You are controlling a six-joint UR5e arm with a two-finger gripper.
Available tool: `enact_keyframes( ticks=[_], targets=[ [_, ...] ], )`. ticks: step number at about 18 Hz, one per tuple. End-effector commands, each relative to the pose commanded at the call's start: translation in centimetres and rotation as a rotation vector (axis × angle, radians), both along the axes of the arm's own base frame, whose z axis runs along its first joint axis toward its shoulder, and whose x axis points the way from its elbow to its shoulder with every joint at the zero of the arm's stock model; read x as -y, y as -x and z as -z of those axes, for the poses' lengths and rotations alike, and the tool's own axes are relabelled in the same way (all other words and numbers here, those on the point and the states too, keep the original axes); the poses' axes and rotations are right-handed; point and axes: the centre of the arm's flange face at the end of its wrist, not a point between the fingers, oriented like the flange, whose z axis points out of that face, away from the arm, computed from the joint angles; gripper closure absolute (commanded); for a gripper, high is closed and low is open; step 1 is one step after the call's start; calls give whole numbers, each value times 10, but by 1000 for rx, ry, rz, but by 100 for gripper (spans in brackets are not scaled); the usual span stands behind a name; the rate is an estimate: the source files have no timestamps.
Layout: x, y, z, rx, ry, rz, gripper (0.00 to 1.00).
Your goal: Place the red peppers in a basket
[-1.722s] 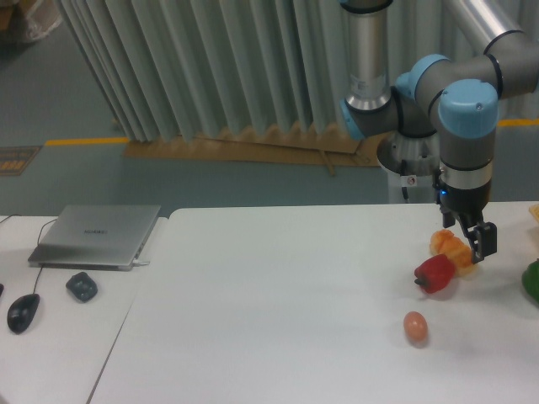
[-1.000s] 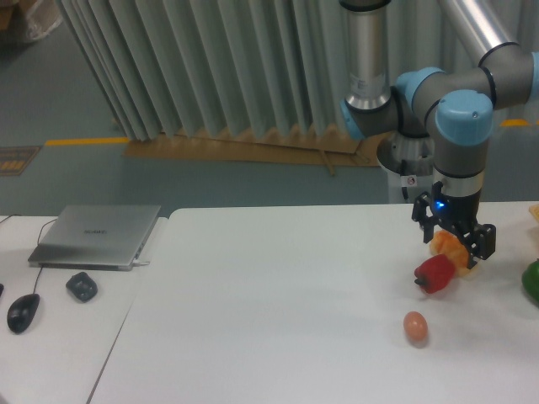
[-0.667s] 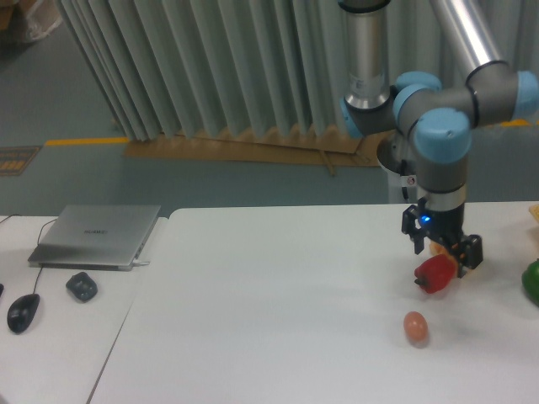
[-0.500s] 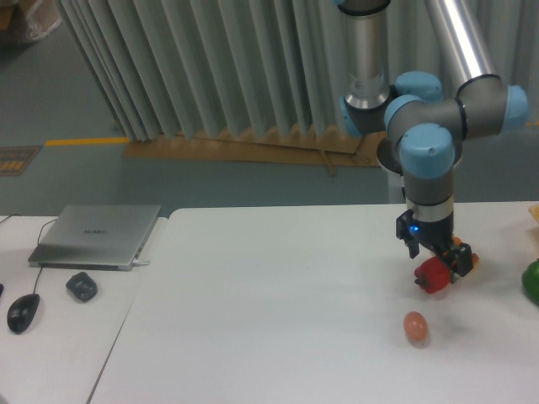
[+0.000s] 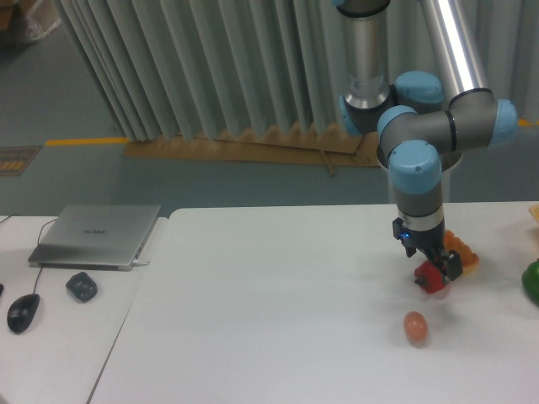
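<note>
The arm (image 5: 421, 160) reaches down over the right part of the white table (image 5: 278, 311), and its gripper (image 5: 434, 263) sits right at the red pepper (image 5: 430, 278), partly covering it; whether the fingers are closed on the pepper or only straddle it cannot be told from this view. The pepper lies on the table or just above it, touching or nearly touching the orange bread roll (image 5: 459, 252) behind it, with the brown egg (image 5: 414, 327) a little in front of it and the dark green vegetable (image 5: 532, 282) well to its right at the frame edge. The main risk is a poor hold: the pepper is glossy and rounded, so an off-centre pinch could squirt it sideways into the roll or toward the egg, or let it drop in transit. No basket shows in this view, so what it holds cannot be said. Far left of the pepper sit a laptop (image 5: 95, 235) and a mouse (image 5: 23, 312).
</note>
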Motion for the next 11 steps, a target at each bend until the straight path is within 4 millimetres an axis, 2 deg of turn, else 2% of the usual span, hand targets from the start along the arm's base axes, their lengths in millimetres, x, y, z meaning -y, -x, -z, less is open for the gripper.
enact_keyframes(
  ticks=[3,11],
  targets=[
    [-1,1,0,-4,-3,-3,0],
    [-2,1,20,-10,56,11,0]
  ],
)
